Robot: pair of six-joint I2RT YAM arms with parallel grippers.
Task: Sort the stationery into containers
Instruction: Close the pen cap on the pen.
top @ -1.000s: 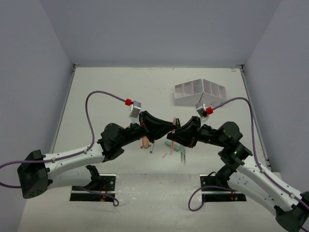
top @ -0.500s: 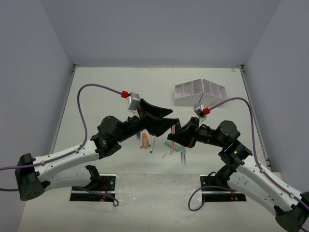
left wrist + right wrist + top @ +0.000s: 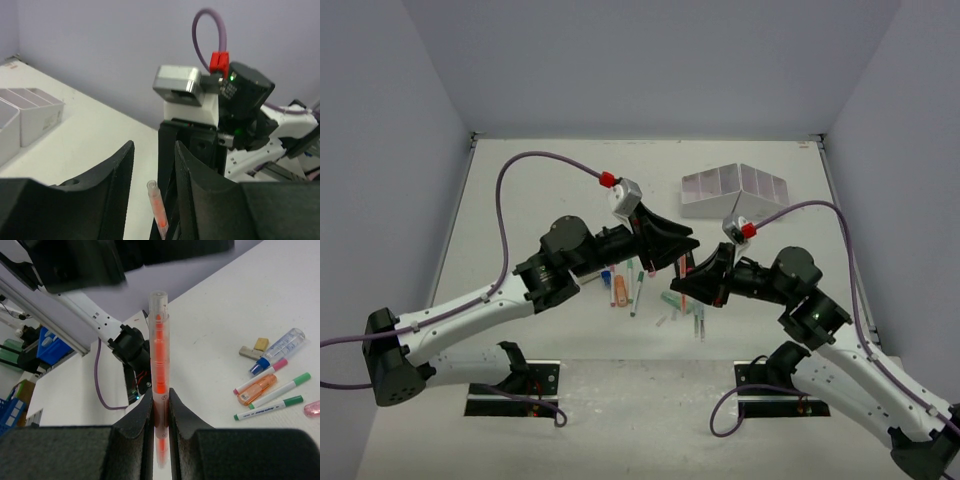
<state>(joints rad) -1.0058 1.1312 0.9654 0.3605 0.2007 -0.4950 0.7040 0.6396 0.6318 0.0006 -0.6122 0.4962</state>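
Observation:
My right gripper point(image 3: 160, 392) is shut on a clear pen with an orange-red core point(image 3: 159, 340) and holds it upright above the table. In the top view this pen point(image 3: 682, 268) sits where the right gripper point(image 3: 694, 276) and left gripper point(image 3: 680, 254) meet. The left gripper point(image 3: 154, 150) is open, and the pen's top end point(image 3: 158, 210) stands between its jaws with a gap on each side. More stationery lies below: an orange highlighter point(image 3: 618, 291), green-capped pens point(image 3: 636, 290) and small pieces point(image 3: 680, 308). The white containers point(image 3: 735, 190) stand at the back right.
In the right wrist view a blue-capped clear tube point(image 3: 280, 347), tan blocks point(image 3: 252, 350), an orange highlighter point(image 3: 257, 388), a pink-capped pen point(image 3: 260, 376) and green-capped pens point(image 3: 272, 409) lie on the white table. The organizer's end boxes point(image 3: 30, 115) show in the left wrist view.
The left arm has swung right and up to the right gripper. Its jaws went from shut to wide, then narrowed around the pen's top. The right gripper kept its hold.

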